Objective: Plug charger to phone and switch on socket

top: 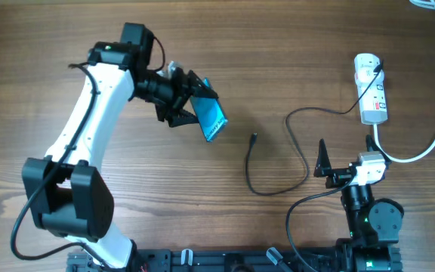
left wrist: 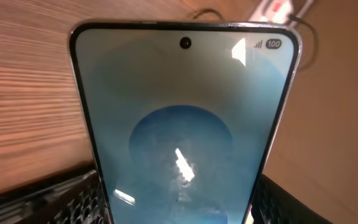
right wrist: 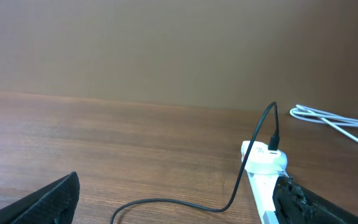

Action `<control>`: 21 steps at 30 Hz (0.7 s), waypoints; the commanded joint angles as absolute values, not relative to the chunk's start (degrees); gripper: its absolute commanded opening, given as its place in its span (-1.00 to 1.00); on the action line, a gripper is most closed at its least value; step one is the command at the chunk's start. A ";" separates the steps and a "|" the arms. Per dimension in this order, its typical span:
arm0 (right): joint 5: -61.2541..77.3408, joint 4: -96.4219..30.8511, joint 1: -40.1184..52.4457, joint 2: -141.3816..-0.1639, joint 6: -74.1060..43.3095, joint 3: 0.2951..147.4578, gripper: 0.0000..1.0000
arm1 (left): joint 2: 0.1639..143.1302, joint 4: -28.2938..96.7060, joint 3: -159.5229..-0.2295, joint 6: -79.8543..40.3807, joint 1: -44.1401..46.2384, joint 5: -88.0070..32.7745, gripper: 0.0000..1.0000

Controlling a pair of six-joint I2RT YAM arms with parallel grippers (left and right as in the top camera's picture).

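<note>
My left gripper [top: 193,104] is shut on the phone [top: 212,118] and holds it tilted above the table, left of centre. In the left wrist view the phone [left wrist: 179,112] fills the frame, with its cyan screen between the fingers [left wrist: 179,214]. The charger [top: 302,159] is a thin black cable that runs from the socket [top: 371,94] at the right. It curls across the table to its free plug [top: 254,138]. My right gripper [top: 346,156] is open and empty just in front of the socket. In the right wrist view the socket [right wrist: 263,165] and the cable [right wrist: 238,186] lie ahead of the gripper [right wrist: 179,208].
A thick white cord [top: 429,143] loops from the socket toward the table's right edge and top right corner, and it also shows in the right wrist view [right wrist: 328,118]. The wooden table [top: 293,45] shows bare between the two arms.
</note>
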State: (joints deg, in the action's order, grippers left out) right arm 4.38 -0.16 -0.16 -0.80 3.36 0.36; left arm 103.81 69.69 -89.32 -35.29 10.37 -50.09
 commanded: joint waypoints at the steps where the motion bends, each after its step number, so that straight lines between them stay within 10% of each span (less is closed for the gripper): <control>1: 3.42 -0.01 0.08 -0.64 4.10 0.34 1.00 | 101.80 67.37 -90.39 -39.55 13.15 -40.40 0.36; 21: 3.42 -0.01 0.08 -0.64 4.12 0.32 0.99 | 102.26 63.92 -90.21 -39.51 24.84 -9.65 0.36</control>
State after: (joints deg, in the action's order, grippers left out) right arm 4.38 -0.16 -0.16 -0.80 3.33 0.36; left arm 103.81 64.47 -89.32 -38.96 23.11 -15.09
